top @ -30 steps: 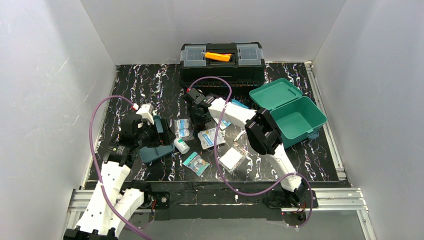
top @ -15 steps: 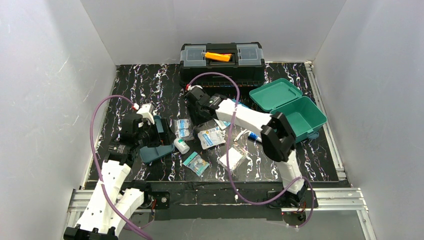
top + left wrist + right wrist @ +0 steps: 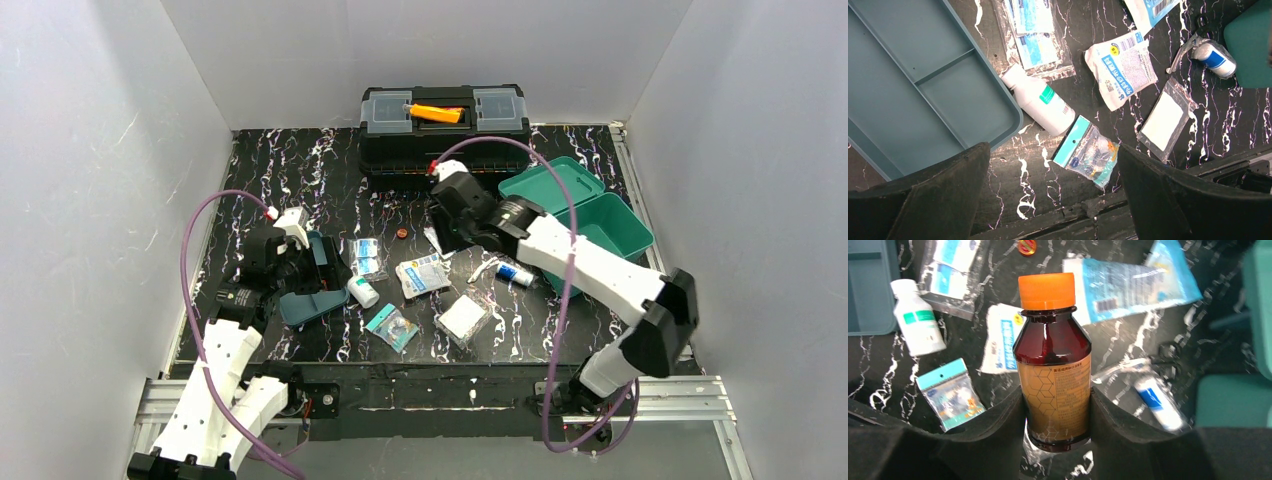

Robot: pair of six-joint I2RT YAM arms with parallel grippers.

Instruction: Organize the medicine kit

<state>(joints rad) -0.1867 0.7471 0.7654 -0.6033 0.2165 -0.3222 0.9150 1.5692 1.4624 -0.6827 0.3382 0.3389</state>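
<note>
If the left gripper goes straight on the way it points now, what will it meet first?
The left gripper would likely meet the sachet bag beside the white bottle, or the bare table just behind it; depth is unclear.

There are two bottles: one amber bottle (image 3: 1054, 375) with an orange cap and one white bottle (image 3: 1040, 100). Five flat packs: sachet bag (image 3: 1033, 30), white pouch (image 3: 1120, 67), teal-topped bag (image 3: 1087, 150), gauze bag (image 3: 1165, 120), blue packet (image 3: 1133, 282). One wrapped tube (image 3: 1213, 55), one small red round piece (image 3: 1027, 246), one divided tray (image 3: 923, 85), one teal medicine kit (image 3: 610, 235), one black toolbox (image 3: 395, 145).
</note>
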